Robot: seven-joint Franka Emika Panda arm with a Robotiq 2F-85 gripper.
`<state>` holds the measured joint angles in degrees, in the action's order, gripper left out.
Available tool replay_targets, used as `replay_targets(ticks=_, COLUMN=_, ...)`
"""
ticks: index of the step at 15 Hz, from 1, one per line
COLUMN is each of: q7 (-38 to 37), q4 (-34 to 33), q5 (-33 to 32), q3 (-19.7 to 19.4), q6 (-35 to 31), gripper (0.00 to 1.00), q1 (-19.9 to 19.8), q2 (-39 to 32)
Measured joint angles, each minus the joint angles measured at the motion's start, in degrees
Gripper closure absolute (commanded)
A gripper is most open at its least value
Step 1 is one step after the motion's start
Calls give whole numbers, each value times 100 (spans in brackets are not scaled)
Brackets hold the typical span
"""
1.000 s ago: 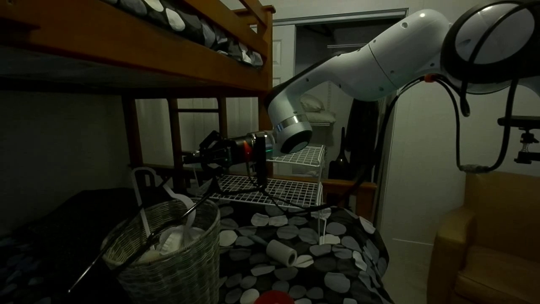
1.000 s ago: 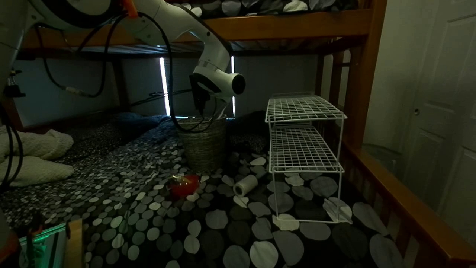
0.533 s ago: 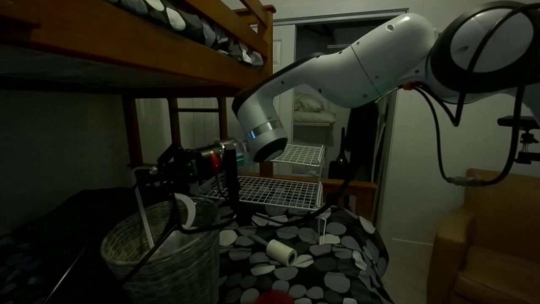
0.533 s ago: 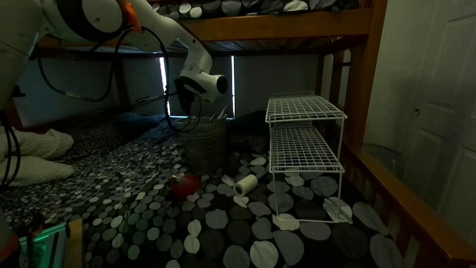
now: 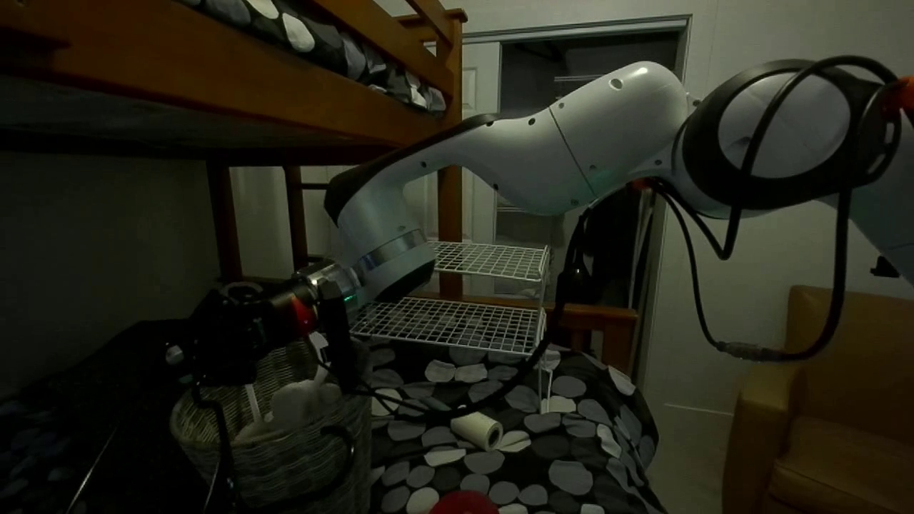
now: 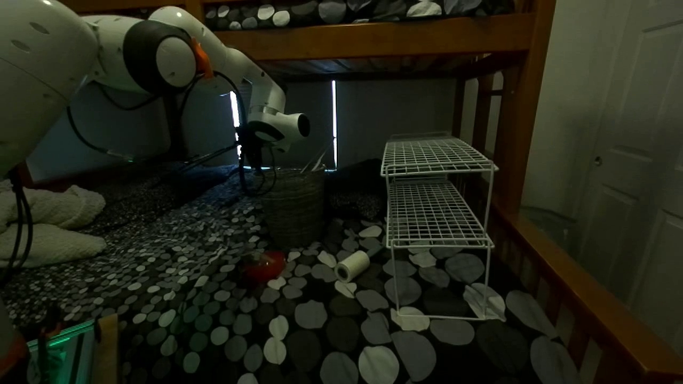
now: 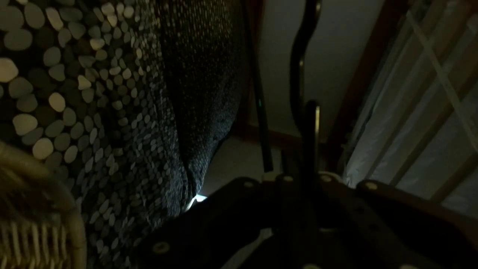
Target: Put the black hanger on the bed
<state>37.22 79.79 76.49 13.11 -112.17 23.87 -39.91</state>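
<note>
The black hanger (image 7: 297, 78) rises from between my fingertips in the wrist view, its curved wire dark against the wall. In an exterior view a curved black part of the hanger (image 5: 350, 453) hangs in front of the wicker basket; it also juts out left of the arm as a dark bar (image 6: 205, 156). My gripper (image 7: 306, 179) is shut on the hanger. In an exterior view the gripper (image 5: 187, 357) is above the basket's left side, its fingers dark and hard to make out. The bed (image 5: 557, 457) has a black spotted cover; it also shows in an exterior view (image 6: 304, 330) and the wrist view (image 7: 101, 86).
The wicker basket (image 5: 307, 457) stands on the bed with white hangers (image 5: 319, 350) inside. A white wire rack (image 6: 437, 208), a lint roller (image 6: 352, 265) and a red object (image 6: 265, 266) are also on the bed. The wooden upper bunk (image 6: 395, 40) is overhead. A cream blanket (image 6: 53, 224) lies at the left.
My gripper has moved left in both exterior views and lower, from behind the basket to over its left side. The hanger has moved with it, still held.
</note>
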Motion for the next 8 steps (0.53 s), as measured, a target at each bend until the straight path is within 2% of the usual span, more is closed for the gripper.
replay_targets(ticks=1, q7=-134, q4=-178, q5=-276, q3=27, q6=227, gripper=72, q1=39, q2=-116)
replay_targets(ticks=4, q7=-535, q4=-719, q5=-849, q3=148, q6=884, gripper=52, q1=70, q2=-456)
replay_targets(ticks=8, q7=-855, q4=-1313, q5=-1159, q3=185, q6=926, gripper=20, q1=59, q2=-772)
